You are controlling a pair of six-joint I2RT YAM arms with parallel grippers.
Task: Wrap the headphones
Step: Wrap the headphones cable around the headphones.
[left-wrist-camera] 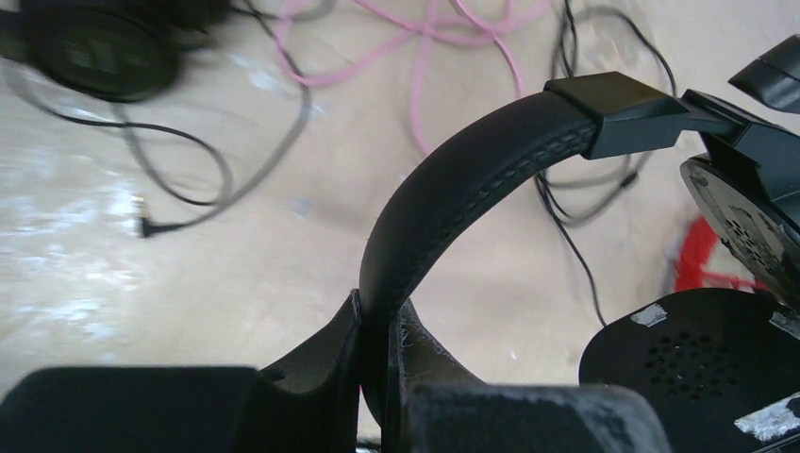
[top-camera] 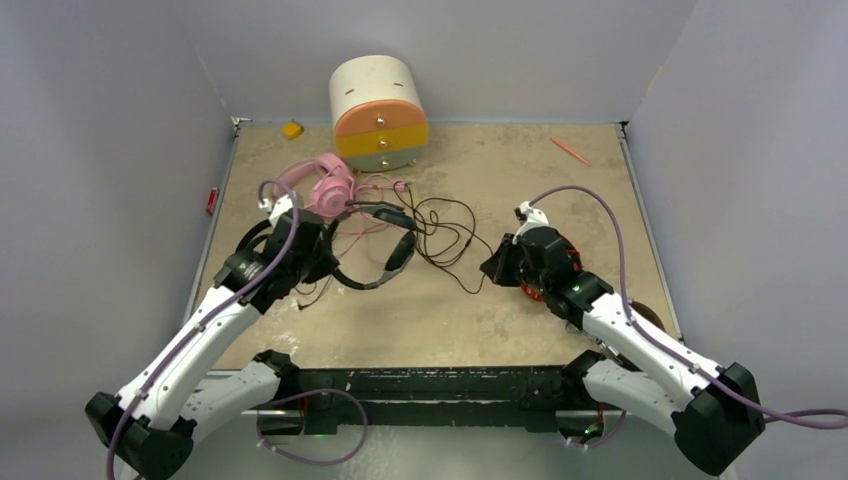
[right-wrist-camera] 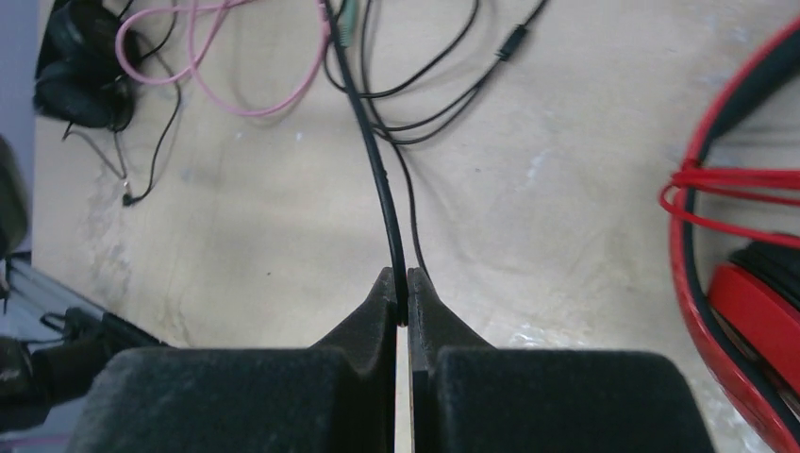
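Observation:
My left gripper [left-wrist-camera: 382, 316] is shut on the padded headband of a pair of black headphones [left-wrist-camera: 472, 179], which in the top view lies left of centre [top-camera: 372, 252], beside that gripper [top-camera: 325, 245]. My right gripper [right-wrist-camera: 403, 293] is shut on a thin black cable [right-wrist-camera: 382, 189] that runs away across the table toward a tangle of cables [top-camera: 440, 235]. Pink headphones [top-camera: 325, 180] with a pink cable [right-wrist-camera: 236, 85] lie further back. Red headphones [right-wrist-camera: 745, 283] lie just right of the right gripper [top-camera: 497, 265]. Another black pair [left-wrist-camera: 94, 52] lies at the left.
A white, orange and yellow drawer box [top-camera: 378, 110] stands at the back. A small orange piece [top-camera: 292, 129] lies in the back left corner, an orange stick [top-camera: 570, 151] at the back right. A jack plug [left-wrist-camera: 143, 225] lies loose on the table [top-camera: 450, 310].

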